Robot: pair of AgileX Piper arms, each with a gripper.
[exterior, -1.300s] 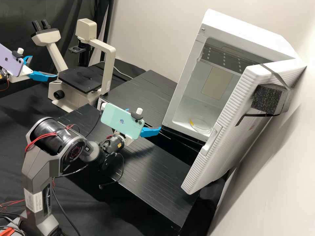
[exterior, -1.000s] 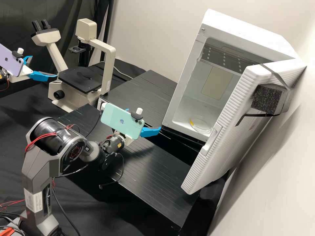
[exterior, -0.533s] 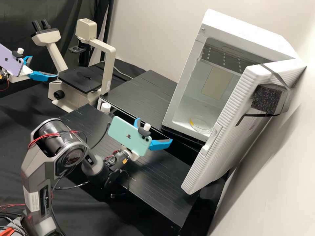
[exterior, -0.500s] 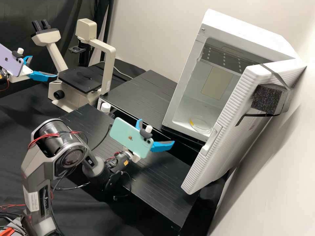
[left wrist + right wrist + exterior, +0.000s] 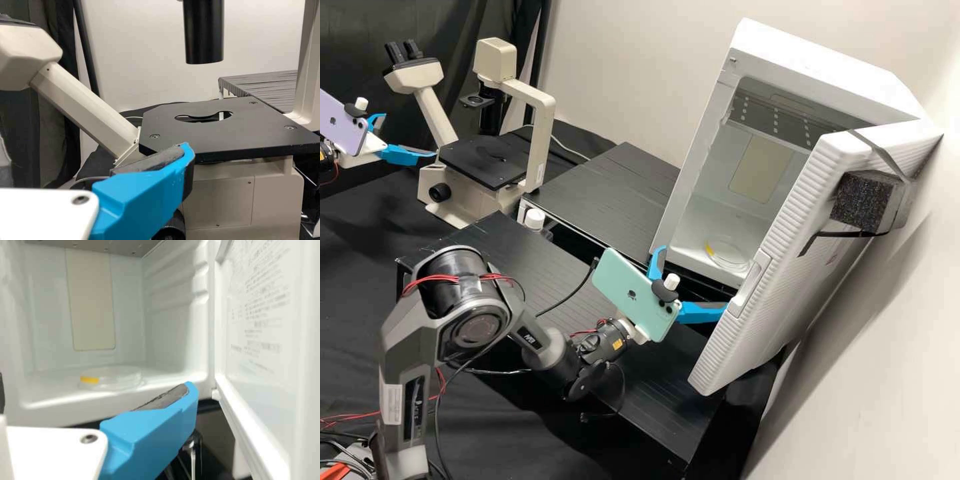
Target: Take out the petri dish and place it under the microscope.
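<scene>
Foreground: the right gripper [image 5: 695, 277], with a mint-green smartphone [image 5: 633, 293] mounted behind it, stands open before the white cabinet [image 5: 693, 167], its two blue fingers parted. The cabinet's ribbed door [image 5: 780, 267] is swung wide. Within, the petri dish [image 5: 730, 255], marked by a yellow strip, lies flat on the cabinet floor. Farther back: the left gripper [image 5: 410, 135], likewise spread, is beside the black stage [image 5: 483, 163] of the inverted microscope [image 5: 537, 143].
</scene>
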